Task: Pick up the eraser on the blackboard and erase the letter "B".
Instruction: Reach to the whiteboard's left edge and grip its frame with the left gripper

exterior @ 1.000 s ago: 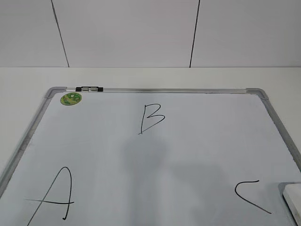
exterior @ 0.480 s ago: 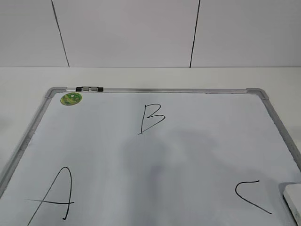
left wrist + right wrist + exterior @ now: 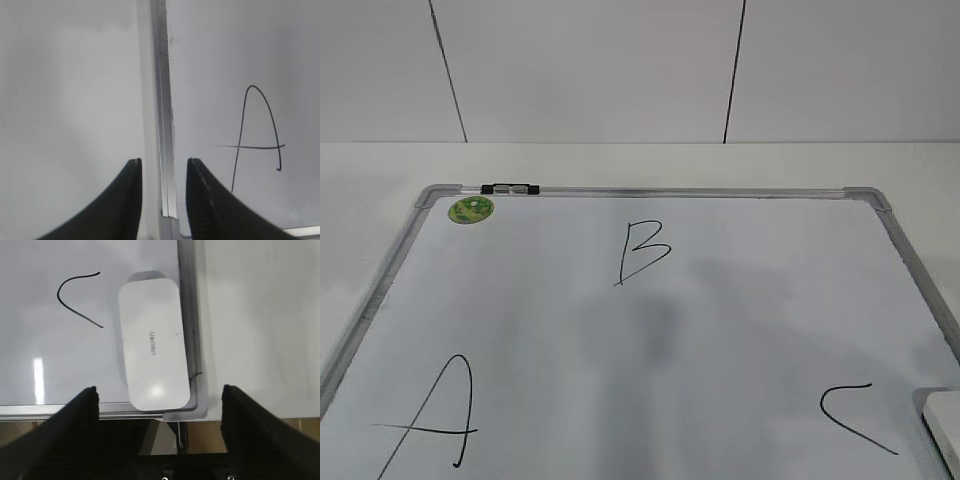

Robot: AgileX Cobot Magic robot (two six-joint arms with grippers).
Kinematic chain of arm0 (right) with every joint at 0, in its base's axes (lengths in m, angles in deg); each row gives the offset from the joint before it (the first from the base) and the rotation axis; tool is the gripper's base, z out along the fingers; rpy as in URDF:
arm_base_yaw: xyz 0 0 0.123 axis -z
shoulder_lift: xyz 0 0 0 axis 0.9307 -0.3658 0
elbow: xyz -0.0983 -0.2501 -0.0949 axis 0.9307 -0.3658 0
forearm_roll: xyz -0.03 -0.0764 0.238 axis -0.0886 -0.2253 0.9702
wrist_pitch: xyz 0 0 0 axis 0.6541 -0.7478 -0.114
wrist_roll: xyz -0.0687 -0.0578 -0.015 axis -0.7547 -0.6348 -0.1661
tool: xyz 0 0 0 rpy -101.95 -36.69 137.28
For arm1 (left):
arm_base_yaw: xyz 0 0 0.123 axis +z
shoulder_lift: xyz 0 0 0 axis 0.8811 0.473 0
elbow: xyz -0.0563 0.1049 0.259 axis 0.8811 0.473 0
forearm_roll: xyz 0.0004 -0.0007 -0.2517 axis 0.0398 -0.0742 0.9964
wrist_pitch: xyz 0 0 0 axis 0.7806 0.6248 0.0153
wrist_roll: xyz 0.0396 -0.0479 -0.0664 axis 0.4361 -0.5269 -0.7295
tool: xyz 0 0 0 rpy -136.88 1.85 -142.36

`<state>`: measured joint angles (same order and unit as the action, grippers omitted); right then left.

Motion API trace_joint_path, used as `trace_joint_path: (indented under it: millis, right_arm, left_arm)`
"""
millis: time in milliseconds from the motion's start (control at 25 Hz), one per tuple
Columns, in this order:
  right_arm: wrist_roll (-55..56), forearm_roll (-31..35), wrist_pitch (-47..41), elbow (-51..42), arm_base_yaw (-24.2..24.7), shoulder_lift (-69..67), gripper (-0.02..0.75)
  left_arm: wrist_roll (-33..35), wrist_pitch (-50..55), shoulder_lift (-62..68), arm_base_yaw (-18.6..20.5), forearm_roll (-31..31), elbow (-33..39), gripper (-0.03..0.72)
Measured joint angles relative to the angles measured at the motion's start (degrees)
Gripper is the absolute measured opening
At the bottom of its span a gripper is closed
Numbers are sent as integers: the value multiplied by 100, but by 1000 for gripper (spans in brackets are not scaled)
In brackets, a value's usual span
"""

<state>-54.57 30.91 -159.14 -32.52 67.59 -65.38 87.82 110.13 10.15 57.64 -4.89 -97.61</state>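
Right gripper [image 3: 159, 392] — fingers spread wide and holding nothing — hangs above the eraser [image 3: 153, 342]; the spread suits the block's width, so you can judge this as the approach before the grasp, not yet a contact. Note where the eraser lies: flat on the blackboard [image 3: 30, 300], hard against the frame's right rail at the near corner, its long axis along that rail, just beside the open "C" [image 3: 77, 296]; in the exterior view only its corner shows at the lower right edge [image 3: 946, 425]. Left gripper [image 3: 163, 167] has its fingers narrowly parted and empty, straddling the frame's left rail near the large "A" [image 3: 257, 137] — on the move, clear of the work, you may judge. The letter "B" [image 3: 642, 251] sits untouched in the upper middle of the board, well apart from the eraser; the round green sticker [image 3: 471, 209] marks the far left corner; the bench [image 3: 640, 165] carries the board. Mind the rail: a finger descending on that side could catch it.
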Motion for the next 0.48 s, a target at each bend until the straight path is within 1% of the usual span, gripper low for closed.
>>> trace_joint_path:
  millis: [240,360,480]
  right_arm:
    - [0,173,11,0,0,-230,585]
    - [0,177,11,0,0,-251,585]
    - [0,186,11,0,0,-251,585]
  left_arm:
    - [0,-387,1721,0,-58,-1029,233]
    - [0,-441,2452,0,-62,-1387,234]
    - [76,-542,3054,0,-71,-1581,234]
